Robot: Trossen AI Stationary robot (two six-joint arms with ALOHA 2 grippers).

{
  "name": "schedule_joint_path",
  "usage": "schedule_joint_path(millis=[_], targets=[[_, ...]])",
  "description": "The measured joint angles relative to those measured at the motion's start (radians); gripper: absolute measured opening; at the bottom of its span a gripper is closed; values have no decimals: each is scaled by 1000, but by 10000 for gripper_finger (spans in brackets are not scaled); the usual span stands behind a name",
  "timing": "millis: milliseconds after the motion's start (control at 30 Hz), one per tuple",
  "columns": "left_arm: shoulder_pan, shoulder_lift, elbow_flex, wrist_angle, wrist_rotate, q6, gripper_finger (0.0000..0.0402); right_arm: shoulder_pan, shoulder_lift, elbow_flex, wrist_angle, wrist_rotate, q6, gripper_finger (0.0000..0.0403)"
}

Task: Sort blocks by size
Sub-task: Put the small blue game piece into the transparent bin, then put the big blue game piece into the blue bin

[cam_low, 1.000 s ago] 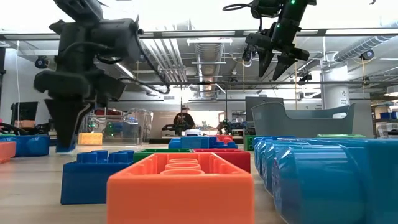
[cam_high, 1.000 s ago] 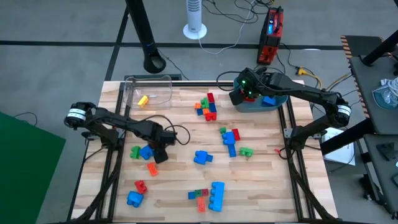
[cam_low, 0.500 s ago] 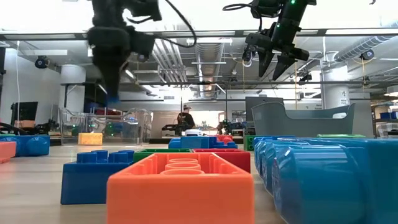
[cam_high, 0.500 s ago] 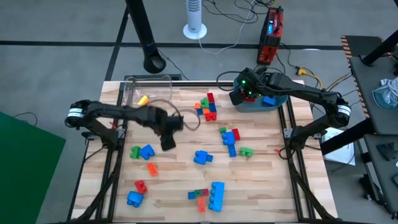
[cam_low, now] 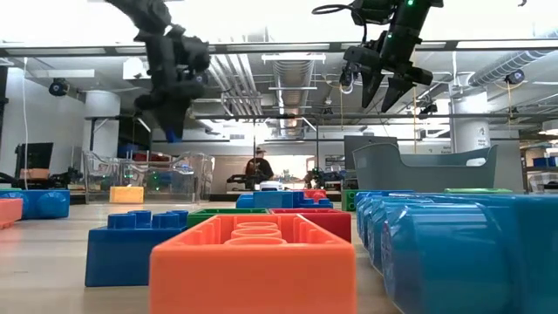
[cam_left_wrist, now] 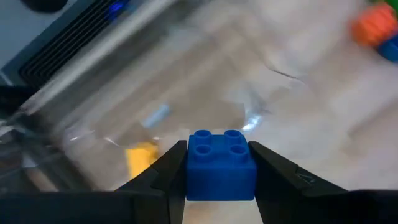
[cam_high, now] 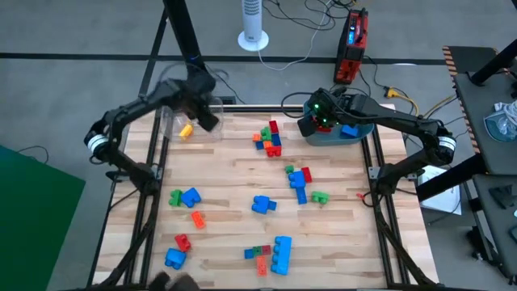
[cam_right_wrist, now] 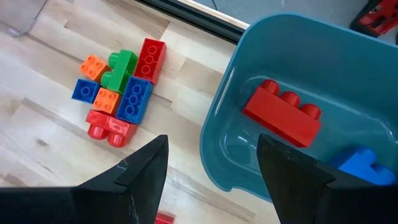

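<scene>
Many blocks lie scattered on the wooden table: a mixed cluster at the far middle, blue ones in the centre, more at the near left. My left gripper hangs above the clear box at the far left, shut on a small blue block. A yellow block lies in that box. My right gripper stands open and unladen in the air over the left rim of the teal tub, which holds a red block and a blue one. My left gripper pinches the small blue block by two opposite sides between its two fingers. The fingers point down from above. The block hangs clear of the table, over the clear box, with its four studs toward the wrist camera.
The teal tub sits at the far right corner. A large blue block and small red, green and orange ones lie near the front edge. Bare wood shows between the clear box and the far middle cluster.
My left gripper has risen from the table's left middle, beside the blue and green blocks there, and swung toward the far edge until it hangs over the clear box. The small blue block has travelled with it, lifted clear.
</scene>
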Motion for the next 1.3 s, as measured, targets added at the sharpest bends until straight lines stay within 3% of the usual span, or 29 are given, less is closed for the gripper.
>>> schedule_joint_path(millis=[200, 533, 733, 1033, 1300], targets=[[135, 38, -2, 8, 21, 2, 144, 0, 0, 0, -5, 0, 0, 233], [136, 43, -2, 18, -6, -23, 192, 0, 0, 0, -4, -4, 12, 233], [103, 42, 44, 0, 41, -211, 194, 0, 0, 0, -1, -4, 12, 233], [-70, 41, 258, -35, 50, -648, 191, 0, 0, 0, -1, -4, 11, 233], [-185, 40, 530, -90, 29, -818, 191, 0, 0, 0, -1, -4, 11, 233]])
